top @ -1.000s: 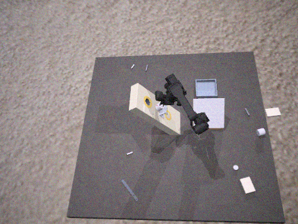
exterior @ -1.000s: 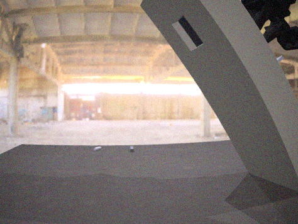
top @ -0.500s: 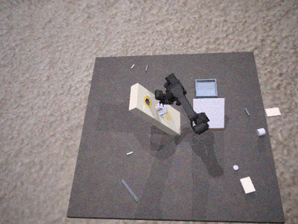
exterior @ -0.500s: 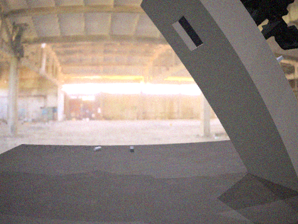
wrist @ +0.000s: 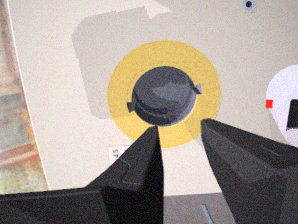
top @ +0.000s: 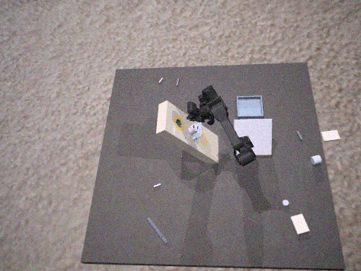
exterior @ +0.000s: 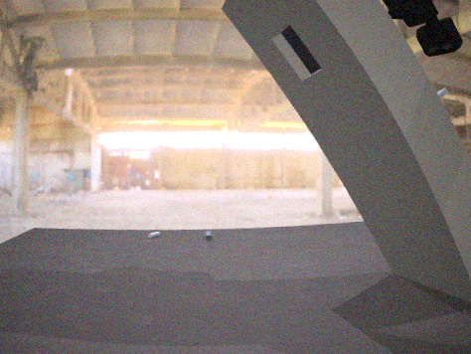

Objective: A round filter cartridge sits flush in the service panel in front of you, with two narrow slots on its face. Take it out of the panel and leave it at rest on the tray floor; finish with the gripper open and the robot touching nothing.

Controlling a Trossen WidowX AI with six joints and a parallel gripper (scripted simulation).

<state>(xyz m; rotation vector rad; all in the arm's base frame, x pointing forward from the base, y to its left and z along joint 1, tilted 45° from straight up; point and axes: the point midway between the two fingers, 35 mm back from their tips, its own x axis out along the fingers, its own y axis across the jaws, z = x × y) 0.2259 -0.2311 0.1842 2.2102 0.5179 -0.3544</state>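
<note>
Pincer (wrist: pixel 180 128) fingers stand a little apart with only open air between them; I grip nothing. In the wrist view both dark tips hang just short of the cream service panel (wrist: pixel 67 30), aimed at the lower edge of a yellow ring (wrist: pixel 164 52) painted on its face. Inside that ring sits a dark round recess (wrist: pixel 164 95) with two small lugs at its sides.

The white filter cartridge (wrist: pixel 282 106) lies off to the right of my fingertips, cut by the frame edge, showing a small red mark and one dark narrow slot. It is apart from both fingers.

From above, the panel (top: pixel 167 114) lies slanted on the grey counter (top: pixel 133 190), and the cartridge (top: pixel 195 130) shows as a white spot on its face between the dark-centred ring (top: pixel 179 122) and a second yellow ring (top: pixel 203 138). Whether it sits flush there I cannot tell. My pincer (top: pixel 193 111) hovers over the panel's far edge, near the dark-centred ring.

The blue-grey tray (top: pixel 250 97) stands well apart on the other side of my arm, beside a white slab (top: pixel 259 133).

The exterior view gives only the panel's grey back (exterior: pixel 373 149) and a bit of my arm (exterior: pixel 432 30) at the top corner.
</note>
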